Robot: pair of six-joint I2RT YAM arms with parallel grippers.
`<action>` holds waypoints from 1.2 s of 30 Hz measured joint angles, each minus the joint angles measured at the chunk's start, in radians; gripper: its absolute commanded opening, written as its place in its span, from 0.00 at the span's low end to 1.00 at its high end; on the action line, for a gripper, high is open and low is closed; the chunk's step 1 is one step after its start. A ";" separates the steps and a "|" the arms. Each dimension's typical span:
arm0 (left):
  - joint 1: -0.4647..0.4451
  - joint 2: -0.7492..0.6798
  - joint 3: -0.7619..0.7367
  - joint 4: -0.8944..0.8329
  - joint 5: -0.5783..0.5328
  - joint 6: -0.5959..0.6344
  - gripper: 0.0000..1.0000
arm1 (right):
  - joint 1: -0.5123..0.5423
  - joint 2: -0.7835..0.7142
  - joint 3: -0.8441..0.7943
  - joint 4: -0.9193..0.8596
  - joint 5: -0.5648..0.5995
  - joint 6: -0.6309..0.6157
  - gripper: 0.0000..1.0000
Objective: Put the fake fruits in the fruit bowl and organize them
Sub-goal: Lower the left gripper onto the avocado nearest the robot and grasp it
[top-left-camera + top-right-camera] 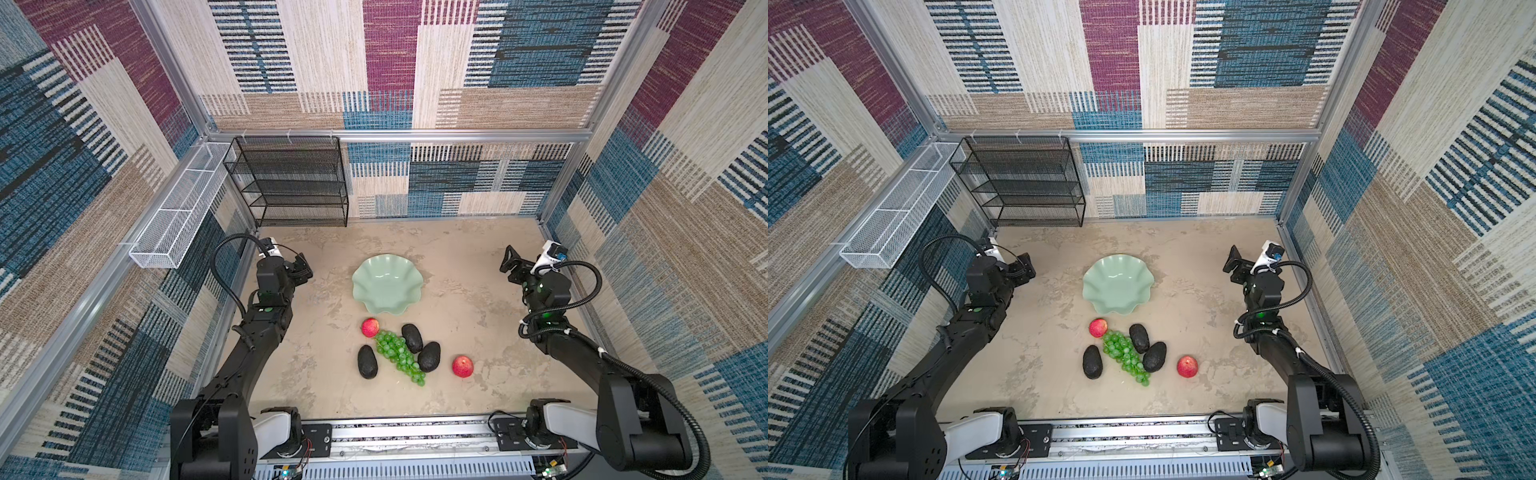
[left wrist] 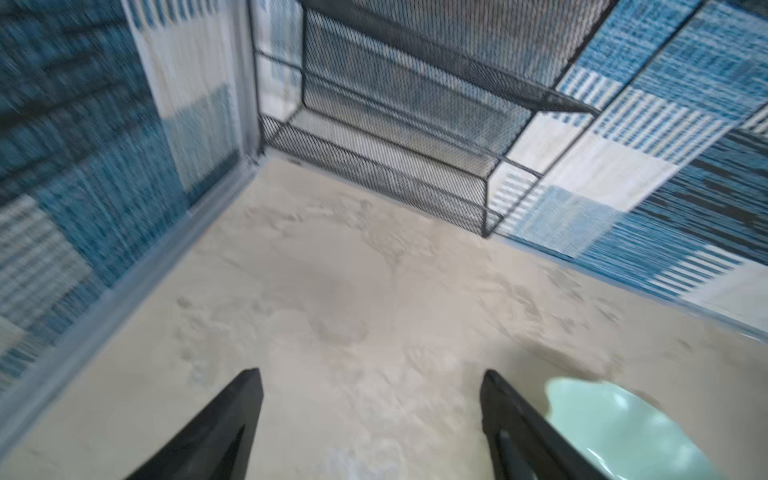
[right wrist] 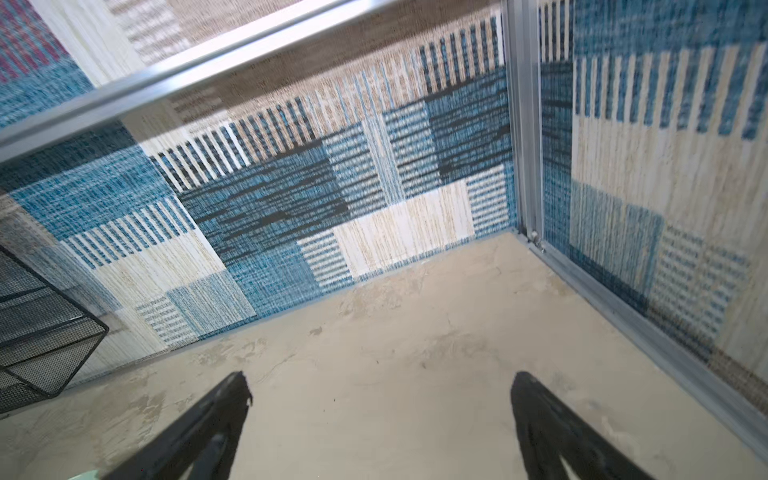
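Both pincers hang empty, jaws apart: the left pincer left of the empty fruit bowl, the right pincer well to its right; the fake fruits lie clustered on the counter just near of the bowl. Advisable first pick: centre the left pincer over the red apple nearest the bowl, clearing the green grapes beside it. The beige counter is enclosed by patterned woven walls, a black mesh rack at far left.

Matte black arms carry white shoulder shells low in frame, looped black corrugated cables and green lights. The left gripper and right gripper bear black tapered fingers.
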 measured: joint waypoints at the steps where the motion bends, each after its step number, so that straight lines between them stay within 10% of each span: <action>1: -0.008 -0.002 0.022 -0.077 0.045 -0.024 0.81 | 0.000 0.016 0.016 -0.025 -0.015 0.012 1.00; 15: -0.439 -0.151 -0.100 -0.629 0.210 -0.240 0.82 | 0.000 0.204 0.167 -0.154 -0.214 0.057 1.00; 29: -0.663 -0.011 -0.150 -0.607 0.192 -0.354 0.82 | 0.000 0.244 0.166 -0.163 -0.262 0.067 1.00; 36: -0.739 0.103 -0.110 -0.586 0.171 -0.355 0.47 | 0.000 0.243 0.164 -0.166 -0.263 0.069 1.00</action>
